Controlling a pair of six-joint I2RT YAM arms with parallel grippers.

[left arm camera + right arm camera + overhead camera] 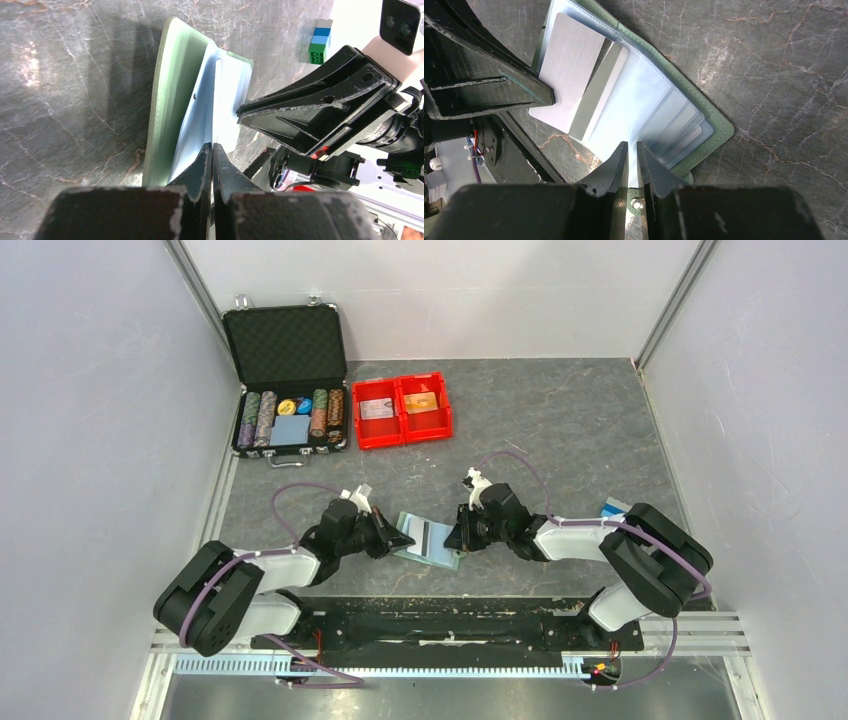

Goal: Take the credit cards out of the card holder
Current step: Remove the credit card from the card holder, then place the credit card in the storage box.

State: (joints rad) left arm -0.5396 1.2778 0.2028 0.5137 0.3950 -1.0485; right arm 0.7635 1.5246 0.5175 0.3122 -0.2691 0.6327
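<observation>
The grey-green card holder (440,552) lies open on the table between my grippers, pale blue pockets up; it also shows in the left wrist view (170,100) and the right wrist view (716,132). A silvery-grey card (569,75) with a stripe sticks partly out of a pocket. My left gripper (404,538) (212,150) is shut on this card's edge. My right gripper (450,540) (633,150) is shut on the holder's near edge, on a clear pocket. A whitish card (376,408) and an orange card (421,402) lie in the red bin.
The red two-compartment bin (402,435) stands at the back centre. The open black poker-chip case (288,350) stands at the back left. A blue and green block (319,44) (612,507) sits by the right arm. Walls close in on the left and right.
</observation>
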